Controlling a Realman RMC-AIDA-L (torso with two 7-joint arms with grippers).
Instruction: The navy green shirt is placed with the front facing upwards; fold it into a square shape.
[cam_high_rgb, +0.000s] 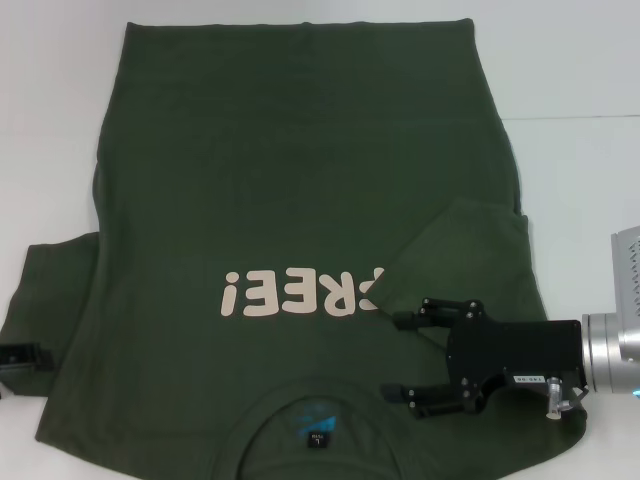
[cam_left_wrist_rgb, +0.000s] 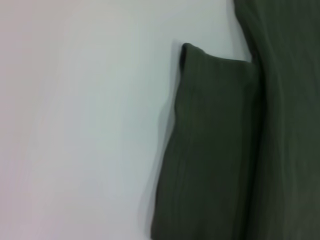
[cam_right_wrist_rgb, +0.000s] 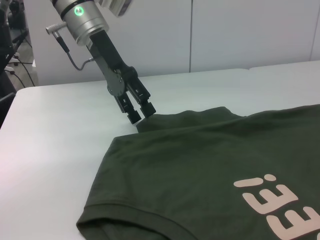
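Head view: navy green shirt (cam_high_rgb: 290, 200) lies flat on the white table (cam_high_rgb: 60, 120), front up, collar at 6 o'clock, hem at 12.
Sleeve at 3 o'clock: folded inward over the chest, covering the first cream letter.
Right gripper (cam_high_rgb: 408, 357): at 4 o'clock above that sleeve, jaws spread wide, empty.
Left gripper (cam_right_wrist_rgb: 140, 114): at the 9 o'clock sleeve's edge, jaws spread wide; they pinch no cloth.

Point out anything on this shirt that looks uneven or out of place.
The shirt is lopsided: its right sleeve is folded in over the lettering, by the open right gripper, while the left sleeve lies spread flat.
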